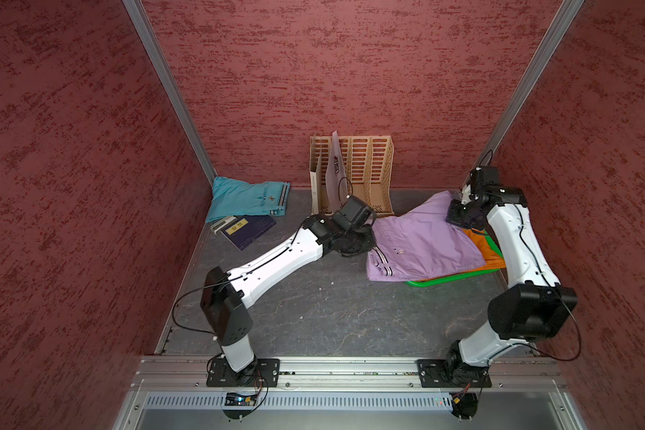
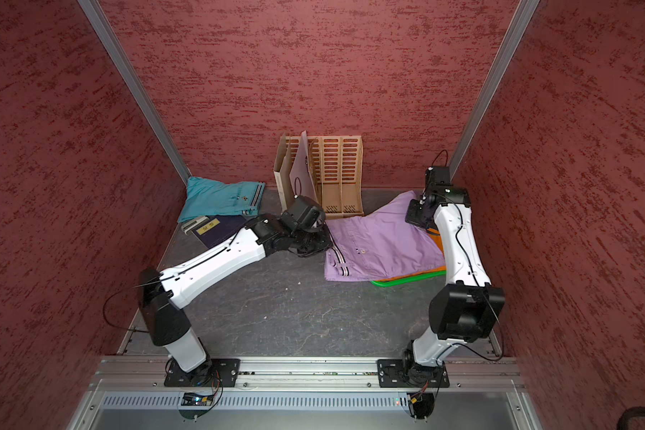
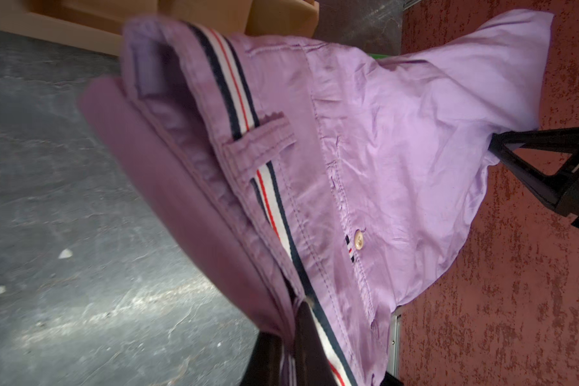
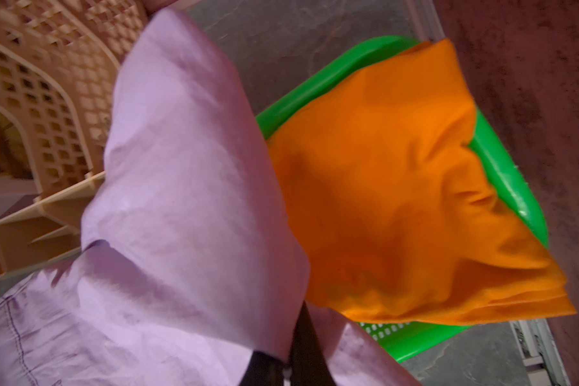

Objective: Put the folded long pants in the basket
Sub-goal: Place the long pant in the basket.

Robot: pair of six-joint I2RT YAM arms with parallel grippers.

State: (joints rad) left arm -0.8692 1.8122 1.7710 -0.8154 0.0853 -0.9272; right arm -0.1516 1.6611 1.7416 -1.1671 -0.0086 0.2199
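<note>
Top views: the lilac pants (image 1: 425, 238) are spread out over the basket (image 1: 458, 280). The striped waist end sticks out past its rim.
Basket: it is green and sits on the table (image 1: 332, 316) next to the right arm (image 1: 518, 253). The orange pants (image 1: 483, 247) lie in it, and one end hangs over the rim.
Lilac pants: they are on top of the orange pants and are held up at both ends.
Left gripper (image 3: 293, 334): its fingers are pinched tight on the striped waistband of the lilac pants.
Right gripper (image 4: 288, 351): its fingers are pinched tight on the other end of the lilac cloth, just above the orange pants.
Turquoise pants (image 1: 246, 197): they lie folded on the table in the far corner, well apart from the basket.
Booklet (image 1: 248, 231): it is dark blue and lies flat, just beside the turquoise pants.
File organizer (image 1: 369, 167): it is beige and stands at the back wall. A pale flat folder (image 1: 334, 163) stands in a slot near one end.
</note>
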